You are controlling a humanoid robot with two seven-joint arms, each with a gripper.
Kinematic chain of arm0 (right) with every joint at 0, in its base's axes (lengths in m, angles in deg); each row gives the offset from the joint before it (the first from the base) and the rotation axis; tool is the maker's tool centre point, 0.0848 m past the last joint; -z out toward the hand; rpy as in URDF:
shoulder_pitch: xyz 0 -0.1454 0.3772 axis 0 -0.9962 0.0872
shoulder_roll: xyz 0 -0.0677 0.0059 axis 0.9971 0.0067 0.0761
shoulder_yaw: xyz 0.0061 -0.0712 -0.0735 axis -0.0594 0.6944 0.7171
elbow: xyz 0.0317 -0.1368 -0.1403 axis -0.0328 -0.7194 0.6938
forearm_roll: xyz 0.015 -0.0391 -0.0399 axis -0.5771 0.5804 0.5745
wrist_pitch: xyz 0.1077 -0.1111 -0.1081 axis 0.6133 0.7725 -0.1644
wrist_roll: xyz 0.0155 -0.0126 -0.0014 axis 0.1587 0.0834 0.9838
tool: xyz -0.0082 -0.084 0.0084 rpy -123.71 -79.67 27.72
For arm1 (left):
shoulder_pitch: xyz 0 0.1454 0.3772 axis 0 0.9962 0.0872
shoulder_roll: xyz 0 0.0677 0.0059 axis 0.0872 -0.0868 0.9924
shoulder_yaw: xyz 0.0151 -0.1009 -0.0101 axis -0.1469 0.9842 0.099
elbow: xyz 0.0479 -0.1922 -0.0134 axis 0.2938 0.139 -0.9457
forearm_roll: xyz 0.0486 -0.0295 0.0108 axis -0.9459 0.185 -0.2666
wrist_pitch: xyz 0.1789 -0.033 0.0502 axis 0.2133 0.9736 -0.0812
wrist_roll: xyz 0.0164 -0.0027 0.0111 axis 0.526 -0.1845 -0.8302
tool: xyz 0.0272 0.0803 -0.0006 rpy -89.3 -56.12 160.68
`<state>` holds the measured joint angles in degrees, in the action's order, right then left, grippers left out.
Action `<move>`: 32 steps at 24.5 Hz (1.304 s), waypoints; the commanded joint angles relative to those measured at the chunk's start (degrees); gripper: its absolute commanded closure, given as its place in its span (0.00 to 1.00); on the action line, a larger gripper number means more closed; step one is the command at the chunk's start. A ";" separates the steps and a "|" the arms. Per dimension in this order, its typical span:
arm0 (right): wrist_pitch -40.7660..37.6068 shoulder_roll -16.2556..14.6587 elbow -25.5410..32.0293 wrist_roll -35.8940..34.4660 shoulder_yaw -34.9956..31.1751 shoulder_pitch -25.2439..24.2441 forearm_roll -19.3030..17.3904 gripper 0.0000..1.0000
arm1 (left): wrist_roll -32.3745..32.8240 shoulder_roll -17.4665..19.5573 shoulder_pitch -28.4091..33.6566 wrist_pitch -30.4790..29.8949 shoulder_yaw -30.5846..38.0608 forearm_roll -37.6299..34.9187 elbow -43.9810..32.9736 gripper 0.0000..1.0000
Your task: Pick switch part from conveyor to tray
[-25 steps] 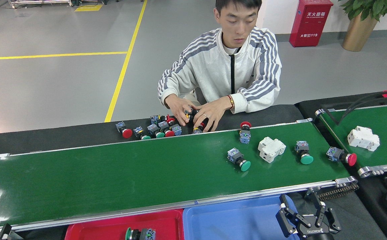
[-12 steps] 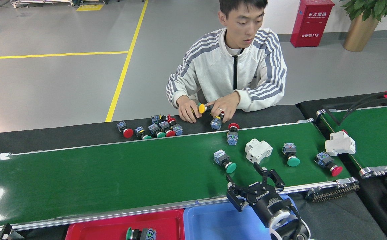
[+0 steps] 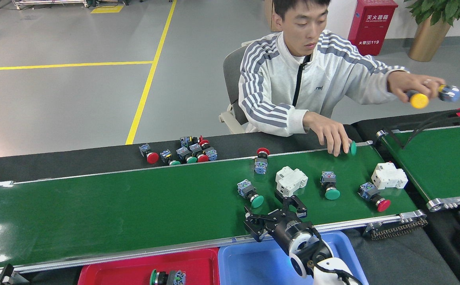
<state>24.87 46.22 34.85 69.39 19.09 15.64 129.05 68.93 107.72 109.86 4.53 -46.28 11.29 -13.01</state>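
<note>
On the green conveyor (image 3: 135, 206) lie several switch parts: a green-capped one (image 3: 249, 192), a red-capped one standing upright (image 3: 261, 161), another green-capped one (image 3: 329, 186) and a red-capped one (image 3: 373, 196). My right gripper (image 3: 273, 213) hangs open over the belt's near edge, just right of and nearer than the first green-capped part, holding nothing. Below the belt are a red tray (image 3: 135, 269), which holds one green-capped switch part (image 3: 166, 277), and a blue tray (image 3: 246, 265). My left gripper's tip shows at the bottom left corner.
Two white breaker blocks (image 3: 290, 179) (image 3: 388, 176) lie on the belt. A person's hand (image 3: 333, 136) rests a green part at the belt's far edge. The other hand (image 3: 416, 85) holds a yellow-capped part above the second belt (image 3: 443, 162). Spare parts (image 3: 182, 152) sit on the black ledge.
My right gripper has moved left over the belt's near edge. The parts have ridden left. The person has leaned right, one hand to the belt, the other stretched out.
</note>
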 commanded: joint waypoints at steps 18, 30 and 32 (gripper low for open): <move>-4.04 -0.46 5.18 -2.08 11.05 1.69 -0.24 0.96 | -0.31 0.69 -0.16 -0.08 0.32 -0.08 -0.43 0.00; -32.52 -5.64 18.01 -8.50 17.73 -8.42 -0.24 0.01 | 1.53 0.69 -0.69 -4.11 -0.55 0.00 -0.96 0.00; -30.23 -5.12 18.71 -8.32 16.15 -8.86 -0.50 0.01 | 4.17 0.52 -3.06 -6.58 -2.75 -0.08 -2.37 0.00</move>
<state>-6.42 40.71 52.43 61.69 36.20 6.47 128.84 71.47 107.72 107.93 0.25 -48.43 11.30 -14.03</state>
